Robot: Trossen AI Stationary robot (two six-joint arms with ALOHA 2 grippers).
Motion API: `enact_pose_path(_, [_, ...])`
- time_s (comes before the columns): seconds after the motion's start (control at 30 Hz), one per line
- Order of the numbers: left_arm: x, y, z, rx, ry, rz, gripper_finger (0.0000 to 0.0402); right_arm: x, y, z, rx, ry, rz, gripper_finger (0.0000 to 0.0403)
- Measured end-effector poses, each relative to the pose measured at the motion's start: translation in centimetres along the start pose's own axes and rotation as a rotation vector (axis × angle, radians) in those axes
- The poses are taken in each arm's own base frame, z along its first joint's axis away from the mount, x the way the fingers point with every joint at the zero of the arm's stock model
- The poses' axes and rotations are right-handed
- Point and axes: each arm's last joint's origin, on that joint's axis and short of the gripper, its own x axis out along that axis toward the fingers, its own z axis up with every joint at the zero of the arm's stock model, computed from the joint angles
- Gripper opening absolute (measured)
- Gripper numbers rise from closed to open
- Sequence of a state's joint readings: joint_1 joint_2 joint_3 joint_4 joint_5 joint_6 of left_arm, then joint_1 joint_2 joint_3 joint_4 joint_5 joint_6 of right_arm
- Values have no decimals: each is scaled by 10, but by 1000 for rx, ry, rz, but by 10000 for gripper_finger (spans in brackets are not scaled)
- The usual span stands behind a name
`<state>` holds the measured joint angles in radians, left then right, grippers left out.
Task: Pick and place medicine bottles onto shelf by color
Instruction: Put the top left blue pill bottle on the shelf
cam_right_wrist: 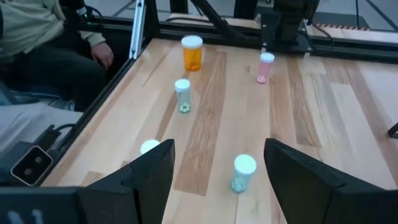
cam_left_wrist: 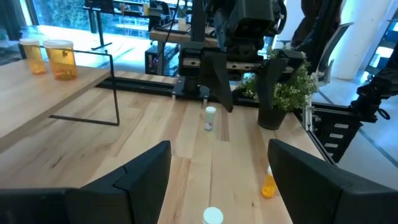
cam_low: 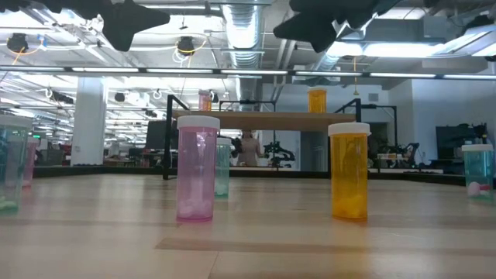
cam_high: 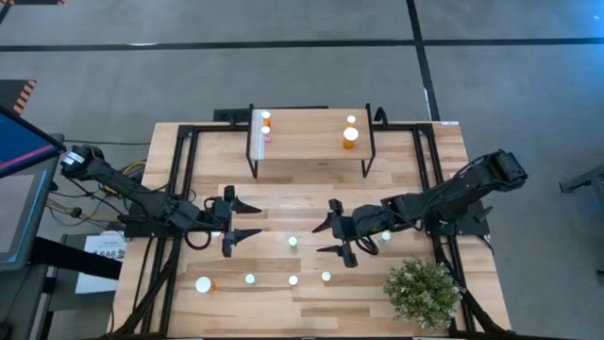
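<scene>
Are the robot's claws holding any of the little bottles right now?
No, nothing is held. The left gripper and the right gripper both hang open over the table, with no bottle between their fingers.

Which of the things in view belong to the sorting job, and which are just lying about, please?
Job: medicine bottles on the table; orange bottles on the shelf; shelf; left tool and right tool, both open.
Lying about: potted plant; seated person.

Low view: pink bottle and orange bottle stand upright, well apart, on the counter. Behind, the shelf carries an orange bottle and another, possibly pink.
</scene>
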<state>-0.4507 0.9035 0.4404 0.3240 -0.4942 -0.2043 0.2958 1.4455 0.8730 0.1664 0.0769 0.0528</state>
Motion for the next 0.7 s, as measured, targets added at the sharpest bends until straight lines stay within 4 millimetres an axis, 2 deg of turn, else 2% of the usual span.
enact_pose_path(0.27, [0,0,0,0,-1,1,255,5,2,-4,0,16,4,270])
enact_pose_path(0.7, [0,0,0,-9,-2,-4,255,40,4,-6,-11,120,0,270])
